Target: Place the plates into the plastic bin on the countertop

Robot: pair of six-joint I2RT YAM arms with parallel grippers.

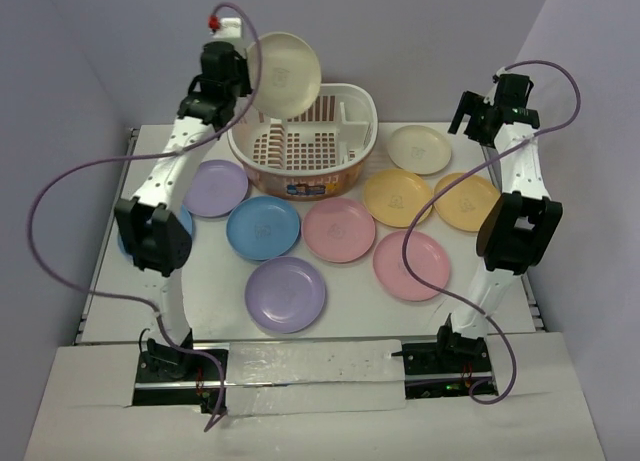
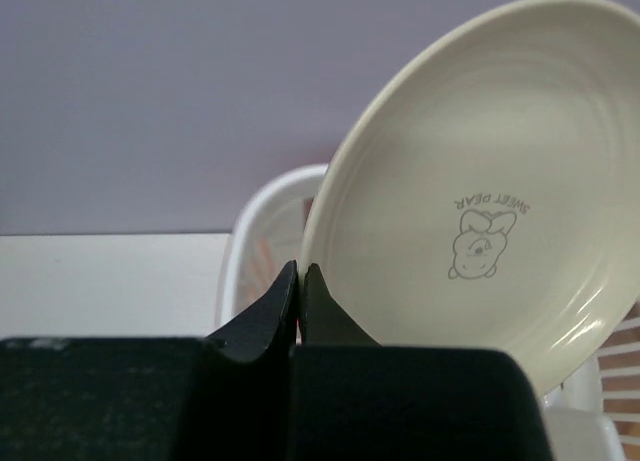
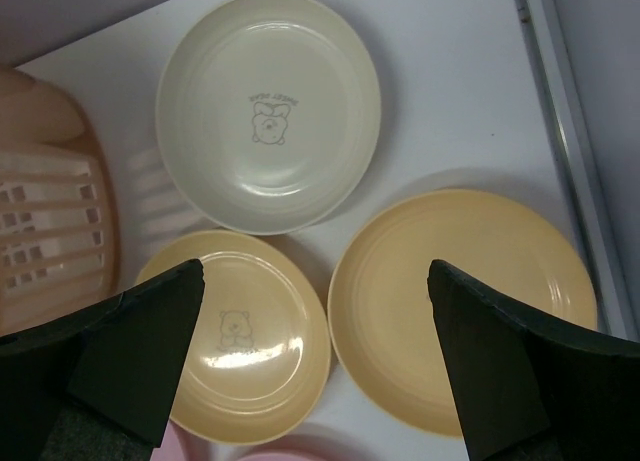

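My left gripper is shut on the rim of a cream plate and holds it tilted on edge above the back left of the plastic bin. In the left wrist view the jaws pinch the plate by its left edge, with the bin's rim behind. My right gripper is open and empty, above a second cream plate. In the right wrist view it hangs over that cream plate and two yellow plates. The bin holds no plates.
On the countertop lie a lilac plate, a blue plate, pink plates, a front lilac plate and yellow plates. Another blue plate is mostly behind the left arm. Lilac walls close in both sides.
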